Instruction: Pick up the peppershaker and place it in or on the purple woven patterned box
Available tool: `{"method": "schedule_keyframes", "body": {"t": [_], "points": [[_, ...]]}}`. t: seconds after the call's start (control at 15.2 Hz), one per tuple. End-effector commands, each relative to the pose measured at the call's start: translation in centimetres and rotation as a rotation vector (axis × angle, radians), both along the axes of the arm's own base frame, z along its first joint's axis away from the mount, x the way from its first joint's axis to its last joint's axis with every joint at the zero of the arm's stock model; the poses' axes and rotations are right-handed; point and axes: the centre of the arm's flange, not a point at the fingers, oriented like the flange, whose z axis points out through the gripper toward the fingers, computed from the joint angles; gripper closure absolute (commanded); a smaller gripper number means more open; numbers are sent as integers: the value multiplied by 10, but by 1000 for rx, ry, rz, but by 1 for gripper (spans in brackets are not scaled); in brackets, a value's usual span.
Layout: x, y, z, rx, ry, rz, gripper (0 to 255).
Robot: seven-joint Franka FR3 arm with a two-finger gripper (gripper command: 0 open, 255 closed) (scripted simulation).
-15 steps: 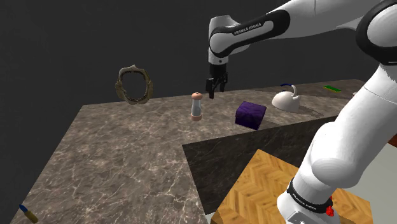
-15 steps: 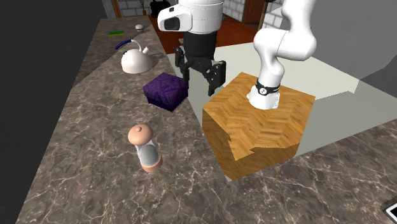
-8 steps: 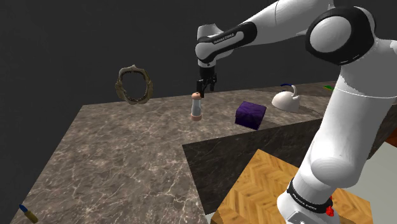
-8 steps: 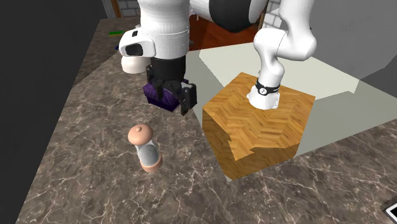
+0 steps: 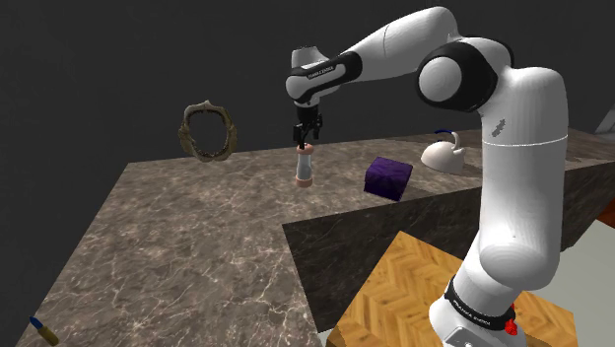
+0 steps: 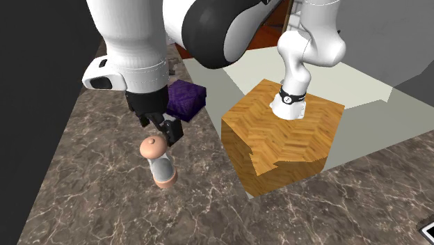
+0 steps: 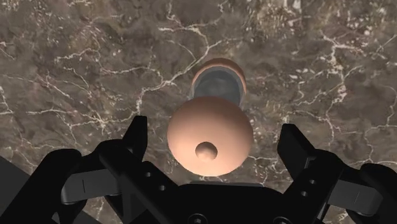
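Observation:
The peppershaker (image 5: 306,166) stands upright on the dark marble counter (image 5: 197,246), with a pinkish-tan knob and base and a grey middle. My gripper (image 5: 307,138) hangs straight above it, open. In the second exterior view the gripper (image 6: 160,129) is just over the shaker's knob (image 6: 154,147). From the wrist, the gripper (image 7: 215,143) has its fingers apart on either side of the round top of the peppershaker (image 7: 210,137) and does not touch it. The purple woven box (image 5: 387,177) sits on the counter to the shoulder view's right of the shaker, also seen behind the arm (image 6: 186,97).
A white kettle (image 5: 444,155) with a blue handle stands beyond the box. A toothed jawbone ring (image 5: 209,129) rests at the counter's back edge. The wooden stand (image 6: 282,136) borders the counter. A small blue-tipped object (image 5: 41,330) lies at the near corner.
The arm has swung from near the purple box to the shoulder view's left, and the open gripper now hangs right over the peppershaker's top. The shaker and box have not moved.

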Motion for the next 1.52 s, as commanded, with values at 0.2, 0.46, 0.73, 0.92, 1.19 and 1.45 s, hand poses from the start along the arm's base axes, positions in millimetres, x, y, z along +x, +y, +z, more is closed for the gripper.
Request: {"method": "schedule_keyframes", "body": {"t": [0.2,0.46,0.73,0.92,1.19,1.45], "points": [[3,-3,-26,-2,-1,1,0],[3,-4,-34,-1,-1,1,0],[3,-4,-34,-2,-1,1,0],[3,-4,-34,-1,-1,1,255],[3,-4,-34,-2,-1,1,255],[3,-4,-34,-2,-1,1,255]]}}
